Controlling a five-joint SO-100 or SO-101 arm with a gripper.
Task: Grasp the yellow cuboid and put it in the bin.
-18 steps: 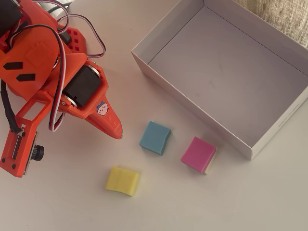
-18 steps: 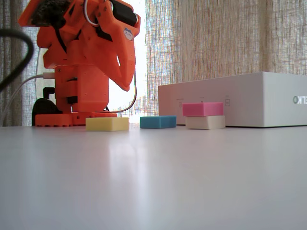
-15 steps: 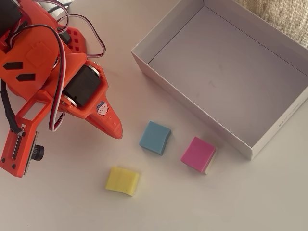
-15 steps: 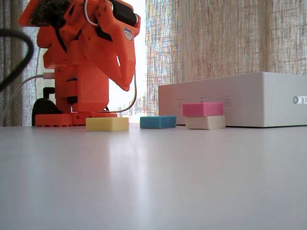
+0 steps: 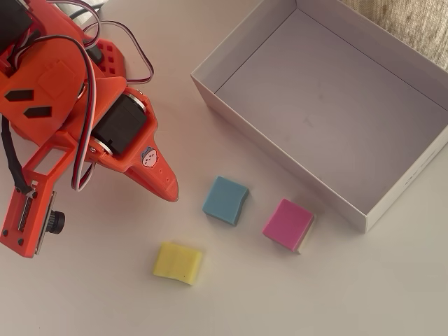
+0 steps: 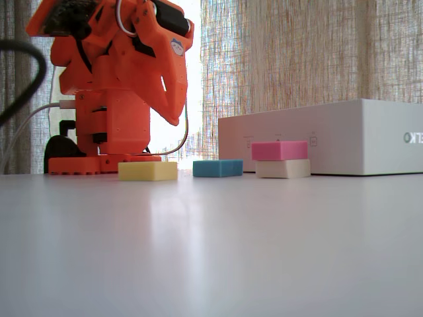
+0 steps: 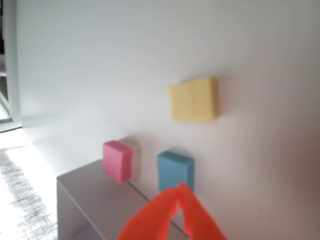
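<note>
Overhead view shows the yellow cuboid [image 5: 178, 262] well apart from the bin [image 5: 280, 164], beyond the blue block [image 5: 225, 199]; the gripper [image 7: 176, 189], fingers closed and empty, hovers, likely pre-reach.

The overhead view looks straight down on the worktop [image 5: 294, 294]. The fixed view sits low at worktop level, facing the curtain [image 6: 291, 59]. The wrist view, turned sideways, looks past closed fingers [image 7: 170, 210]. All three share the bin [image 5: 280, 157] and yellow cuboid [image 5: 178, 263]
</note>
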